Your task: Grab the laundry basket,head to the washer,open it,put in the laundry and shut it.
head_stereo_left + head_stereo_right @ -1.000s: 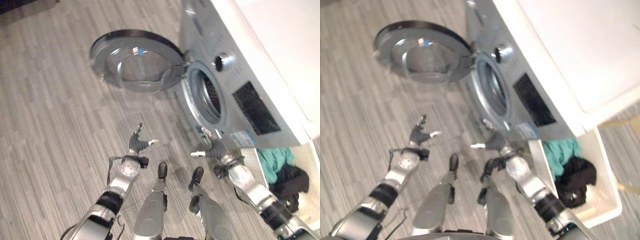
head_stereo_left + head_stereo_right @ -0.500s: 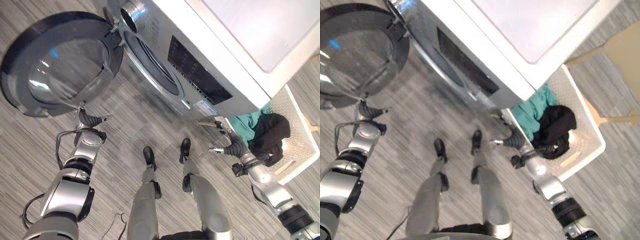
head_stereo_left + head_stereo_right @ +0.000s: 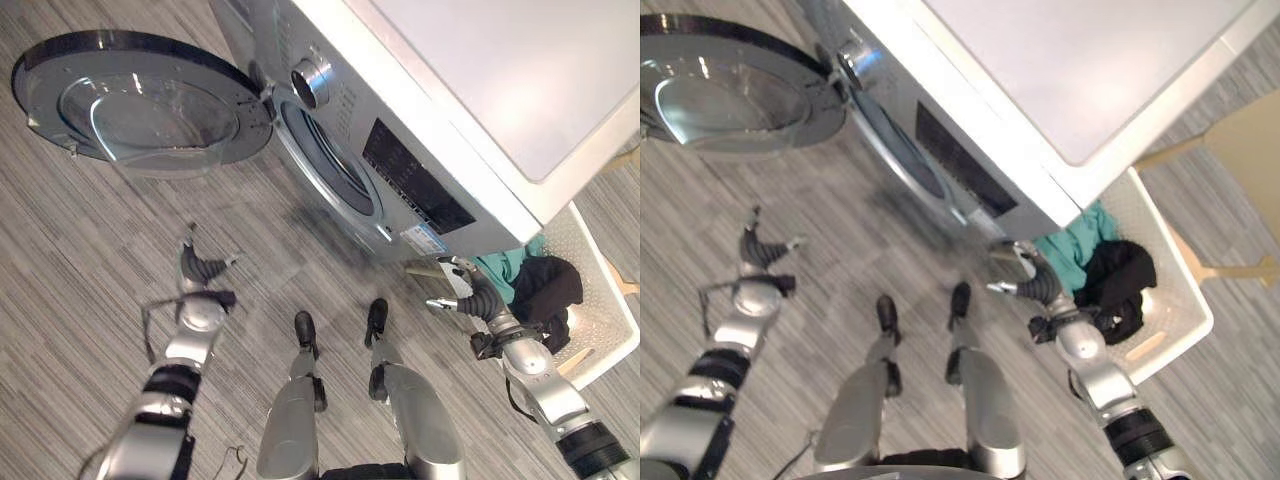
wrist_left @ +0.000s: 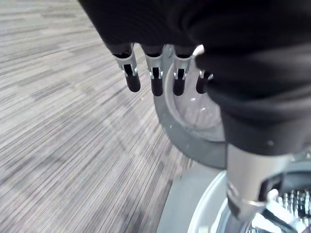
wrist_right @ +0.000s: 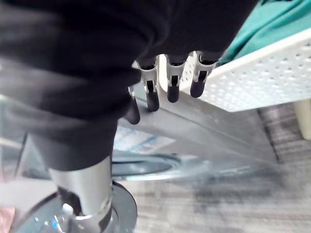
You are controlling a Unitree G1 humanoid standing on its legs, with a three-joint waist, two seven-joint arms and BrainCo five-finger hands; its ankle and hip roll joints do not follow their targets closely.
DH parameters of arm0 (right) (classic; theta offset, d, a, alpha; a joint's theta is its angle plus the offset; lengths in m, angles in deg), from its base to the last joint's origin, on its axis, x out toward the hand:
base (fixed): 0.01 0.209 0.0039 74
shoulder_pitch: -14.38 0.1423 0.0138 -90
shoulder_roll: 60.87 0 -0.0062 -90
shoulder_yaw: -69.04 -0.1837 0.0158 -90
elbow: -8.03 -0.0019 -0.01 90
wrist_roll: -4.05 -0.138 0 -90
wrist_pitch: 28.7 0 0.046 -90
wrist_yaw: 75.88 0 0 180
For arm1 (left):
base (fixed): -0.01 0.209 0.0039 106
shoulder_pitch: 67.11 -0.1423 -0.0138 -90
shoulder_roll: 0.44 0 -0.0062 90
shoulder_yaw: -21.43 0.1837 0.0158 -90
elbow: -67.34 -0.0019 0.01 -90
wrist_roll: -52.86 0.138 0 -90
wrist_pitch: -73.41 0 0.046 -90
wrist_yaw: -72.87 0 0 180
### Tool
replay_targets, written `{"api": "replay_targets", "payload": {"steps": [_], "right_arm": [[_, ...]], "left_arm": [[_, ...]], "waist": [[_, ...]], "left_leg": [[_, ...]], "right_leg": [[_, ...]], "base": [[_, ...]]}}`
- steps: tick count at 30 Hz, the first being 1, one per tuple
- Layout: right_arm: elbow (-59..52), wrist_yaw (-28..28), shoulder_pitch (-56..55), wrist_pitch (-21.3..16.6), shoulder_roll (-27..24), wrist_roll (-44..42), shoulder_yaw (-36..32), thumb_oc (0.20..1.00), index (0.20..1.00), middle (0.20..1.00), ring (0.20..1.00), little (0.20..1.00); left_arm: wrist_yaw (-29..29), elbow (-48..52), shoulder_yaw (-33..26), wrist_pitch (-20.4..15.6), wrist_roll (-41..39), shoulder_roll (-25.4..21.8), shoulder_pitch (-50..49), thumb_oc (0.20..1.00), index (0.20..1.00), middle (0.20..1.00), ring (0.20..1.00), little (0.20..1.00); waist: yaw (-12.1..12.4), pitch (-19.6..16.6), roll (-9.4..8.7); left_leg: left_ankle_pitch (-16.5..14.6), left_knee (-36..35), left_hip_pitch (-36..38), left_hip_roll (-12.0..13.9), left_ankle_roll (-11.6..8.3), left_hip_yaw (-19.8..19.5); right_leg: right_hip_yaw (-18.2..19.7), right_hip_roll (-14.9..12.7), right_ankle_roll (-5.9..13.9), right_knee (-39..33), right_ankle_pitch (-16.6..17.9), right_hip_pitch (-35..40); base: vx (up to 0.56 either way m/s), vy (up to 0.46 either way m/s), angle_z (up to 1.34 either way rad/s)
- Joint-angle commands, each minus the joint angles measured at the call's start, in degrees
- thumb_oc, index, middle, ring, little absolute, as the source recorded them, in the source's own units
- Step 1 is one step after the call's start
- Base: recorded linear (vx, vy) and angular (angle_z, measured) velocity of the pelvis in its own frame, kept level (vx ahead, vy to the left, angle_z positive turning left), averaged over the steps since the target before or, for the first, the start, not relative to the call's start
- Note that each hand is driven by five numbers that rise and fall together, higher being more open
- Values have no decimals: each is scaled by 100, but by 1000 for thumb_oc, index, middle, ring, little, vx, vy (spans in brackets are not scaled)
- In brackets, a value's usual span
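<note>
Silver, dark-tipped fingers of the right hand hanging loosely spread, holding nothing, just beside the washer's lower front corner. Left hand likewise relaxed and empty, over grey striped floor in front of the washer. Round glass-and-metal door swung wide open from the drum opening. White perforated plastic basket against the washer's side, with teal cloth and black cloth heaped inside.

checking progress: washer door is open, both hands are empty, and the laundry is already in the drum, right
Not quite: the teal and black laundry is in the white basket beside the washer, as the right eye view shows. The door is open; left hand and right hand are empty.
</note>
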Motion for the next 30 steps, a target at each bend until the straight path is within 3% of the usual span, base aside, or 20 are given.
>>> {"api": "replay_targets", "payload": {"steps": [1,2,5,7,11,13,14,15,17,18,19,21,25,30], "right_arm": [[-618,208,25,-393,62,509,-199,1000,1000,1000,1000,1000],[-604,234,22,-371,66,613,-228,1000,1000,1000,1000,1000],[-456,396,-74,-188,-10,1301,-344,1000,1000,1000,1000,1000],[-395,475,-218,-125,-54,1576,-419,1000,1000,1000,1000,1000],[-167,627,-568,-3,-293,2203,-555,1000,1000,1000,1000,1000],[-118,654,-644,35,-372,2303,-588,1000,1000,1000,1000,1000],[-89,617,-568,59,-454,2320,-500,1000,1000,1000,1000,1000],[-87,618,-563,60,-458,2318,-496,1000,1000,1000,1000,1000],[34,576,-383,50,-540,2275,-284,1000,1000,1000,1000,1000],[112,535,-269,59,-582,2275,-166,1000,1000,1000,1000,1000],[241,468,-79,72,-709,2344,42,1000,1000,1000,1000,1000],[328,439,15,92,-751,2356,151,1000,1000,1000,1000,1000],[716,330,431,104,-833,2269,553,1000,1000,1000,1000,1000],[969,242,734,170,-883,2441,816,1000,1000,1000,1000,1000]], "left_arm": [[161,-242,-24,-195,-61,5,-431,1000,1000,1000,1000,1000],[229,-192,-48,-183,-112,102,-652,1000,1000,1000,1000,1000],[545,-394,-53,-74,-147,384,-1329,1000,1000,1000,1000,1000],[659,-585,38,-27,-48,472,-1479,1000,1000,1000,1000,1000],[906,-814,84,-31,-16,685,-1759,1000,1000,1000,1000,1000],[1011,-826,170,-7,5,737,-1800,1000,1000,1000,1000,1000],[1045,-843,238,-13,13,772,-1851,1000,1000,1000,1000,1000],[1044,-846,236,-16,13,775,-1850,1000,1000,1000,1000,1000],[1040,-832,349,-64,-39,803,-1826,1000,1000,1000,1000,1000],[1051,-813,403,-75,-74,815,-1806,1000,1000,1000,1000,1000],[1080,-770,481,-101,-134,812,-1822,1000,1000,1000,1000,1000],[1085,-805,509,-101,-142,809,-1796,1000,1000,1000,1000,1000],[1146,-972,553,-119,-203,791,-1750,1000,1000,1000,1000,1000],[1178,-1172,531,-87,-96,737,-1739,1000,1000,1000,1000,1000]], "waist": [[65,-876,-4],[93,-888,34],[236,-1090,168],[198,-1214,191],[45,-1448,267],[-19,-1481,270],[-36,-1469,258],[-32,-1465,268],[60,-1392,281],[118,-1344,219],[194,-1310,183],[217,-1303,185],[372,-1268,258],[385,-1323,272]], "left_leg": [[-906,555,138,-111,136,24],[-932,522,285,-87,145,162],[-1114,397,819,55,88,580],[-1137,441,913,97,69,649],[-1250,921,936,259,-84,761],[-1289,1505,842,498,-234,854],[-1110,2150,713,715,-303,799],[-1126,2192,699,740,-317,798],[-895,2613,428,710,-367,307],[-834,2587,200,553,-265,110],[-1018,2360,-67,385,-203,-236],[-1040,2170,-99,360,-202,-291],[-722,1414,-181,232,-272,-600],[-711,1113,4,180,-218,-566]], "right_leg": [[-5,-664,784,1075,-936,-102],[-117,-692,802,1173,-936,-79],[-1185,-939,862,1519,-1066,137],[-1300,-930,809,1542,-1166,193],[-955,-598,614,1038,-1374,551],[-849,-446,488,823,-1440,732],[-702,-328,357,717,-1496,860],[-698,-309,345,710,-1496,865],[-475,-170,230,679,-1553,915],[-431,-203,186,653,-1461,870],[-284,-198,223,641,-1484,894],[-213,-185,243,635,-1493,901],[26,-67,303,645,-1492,879],[99,-75,353,636,-1450,838]], "base": [[87,87,-36],[104,46,-73],[181,-71,-90],[106,-147,-75],[114,-180,-29],[121,-272,-42],[102,-203,-43],[100,-134,-56],[4,-63,-83],[-8,-64,-91],[-17,-34,-77],[55,19,-60],[49,62,-37],[54,102,-33]]}}
